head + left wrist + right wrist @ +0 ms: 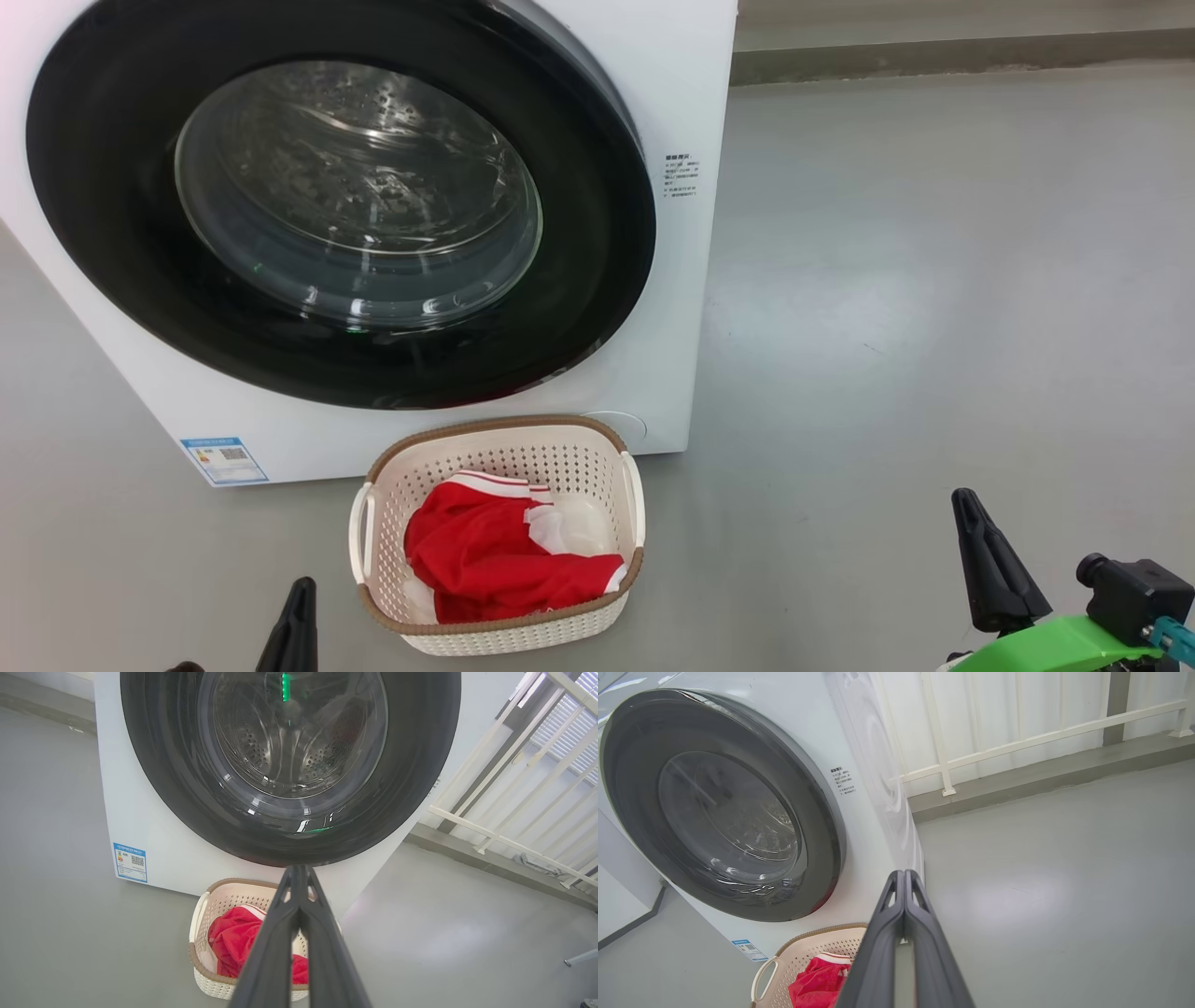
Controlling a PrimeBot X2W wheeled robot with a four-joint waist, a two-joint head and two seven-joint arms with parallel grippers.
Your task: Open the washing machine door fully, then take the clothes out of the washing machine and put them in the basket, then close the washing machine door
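The white washing machine (672, 112) stands ahead with its black-rimmed round door (112, 187) closed flat against the front; steel drum holes show through the glass. On the floor before it sits the cream basket (504, 439) holding red clothes (485, 560) with white trim. My left gripper (301, 586) is shut and empty at the lower left, just left of the basket. My right gripper (962, 499) is shut and empty at the lower right, well away from the basket. In the left wrist view the shut fingers (299, 870) point at the door (411, 765); the basket (201, 910) lies below.
Grey floor (934, 327) spreads out to the machine's right. A low grey ledge (934, 56) runs along the back, with a white railing (1017, 735) and curtain above it. A blue sticker (224, 459) marks the machine's lower left corner.
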